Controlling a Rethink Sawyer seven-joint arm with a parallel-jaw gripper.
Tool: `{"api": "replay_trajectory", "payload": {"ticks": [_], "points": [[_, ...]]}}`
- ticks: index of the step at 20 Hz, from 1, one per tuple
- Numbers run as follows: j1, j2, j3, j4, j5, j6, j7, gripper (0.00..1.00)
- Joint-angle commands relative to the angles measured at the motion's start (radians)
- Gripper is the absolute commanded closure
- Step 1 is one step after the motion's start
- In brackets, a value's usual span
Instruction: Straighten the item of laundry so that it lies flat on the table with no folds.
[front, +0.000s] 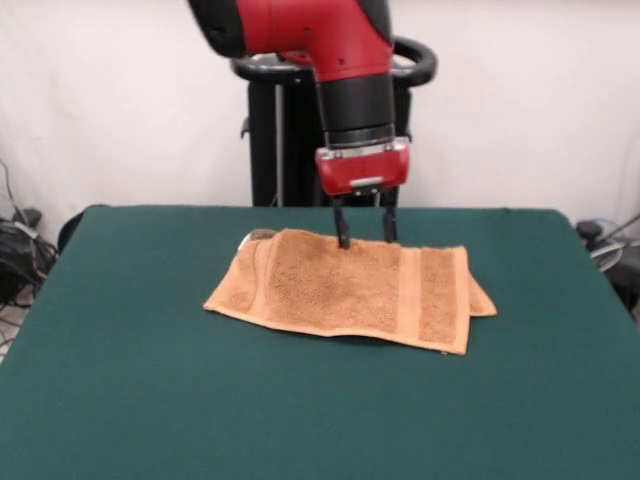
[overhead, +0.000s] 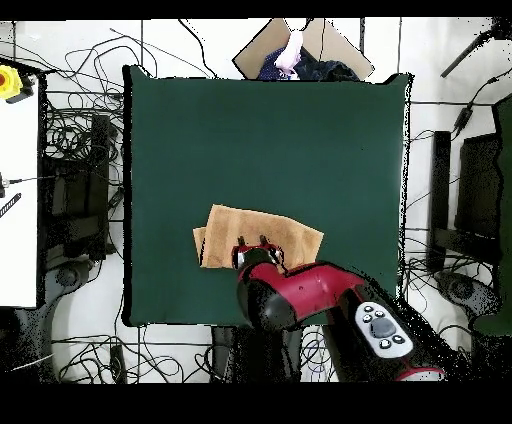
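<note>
Green felt is seen first, a wide bare stretch of table (front: 150, 400) in front. Behind it the towel (front: 350, 290) is laid toward the far side: orange-tan terry, nubbly, with flat woven bands crossing near two edges. It is doubled over, a lower layer poking out at one end, its front edge lifted slightly. The tool (front: 364, 238) is moving above the towel's far edge, two dark fingers (front: 343, 228) spread apart, tips clear of the cloth. Open felt is left all around.

Robotics lab: pedestal-mounted red arm (front: 330, 60), floor cables (overhead: 70, 130), green table (front: 150, 400).
</note>
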Motion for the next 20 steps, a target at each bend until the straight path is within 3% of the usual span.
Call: {"api": "replay_trajectory", "payload": {"ticks": [1, 8, 13, 18, 20], "points": [[-0.109, 0.023, 0.296, -0.126, -0.168, 0.243, -0.348, 0.00], [-0.253, 0.198, 0.493, -0.149, -0.260, 0.426, -0.715, 0.00], [-0.340, 0.347, 0.581, -0.182, -0.146, 0.619, -1.002, 0.00], [-0.335, 0.438, 0.549, -0.259, -0.022, 0.812, -1.158, 0.00], [-0.320, 0.447, 0.537, -0.298, -0.013, 0.845, -1.223, 0.00]]}}
